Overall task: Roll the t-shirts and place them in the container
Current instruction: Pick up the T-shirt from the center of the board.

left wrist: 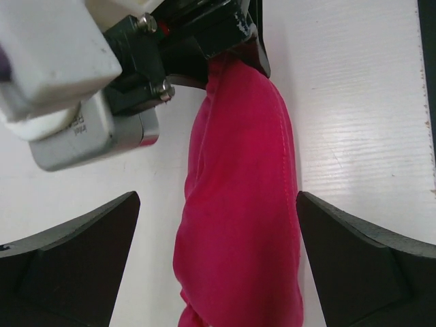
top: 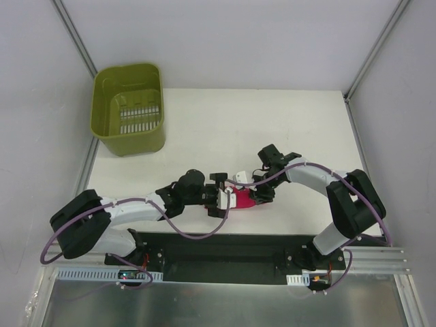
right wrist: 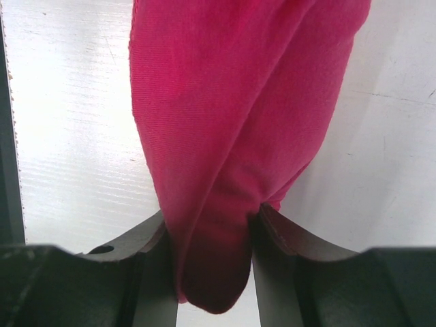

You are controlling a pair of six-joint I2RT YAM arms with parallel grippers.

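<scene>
The t-shirt (top: 244, 199) is a magenta-red bundle rolled into a thick tube, lying near the table's front edge between both grippers. In the right wrist view one end of the t-shirt (right wrist: 238, 102) is pinched between the jaws of my right gripper (right wrist: 211, 231), which is shut on it. My left gripper (left wrist: 218, 197) stands wide open astride the roll (left wrist: 242, 204), with a gap of white table on its left side. The right gripper's black fingers (left wrist: 231, 34) clamp the roll's far end in the left wrist view. From above, the left gripper (top: 221, 197) and right gripper (top: 257, 194) nearly meet.
A green slotted basket (top: 129, 109) stands at the table's back left corner. The white table (top: 272, 122) stretches behind the arms. Its front edge and a black base strip (top: 225, 248) lie just below the grippers. Frame posts rise at both back corners.
</scene>
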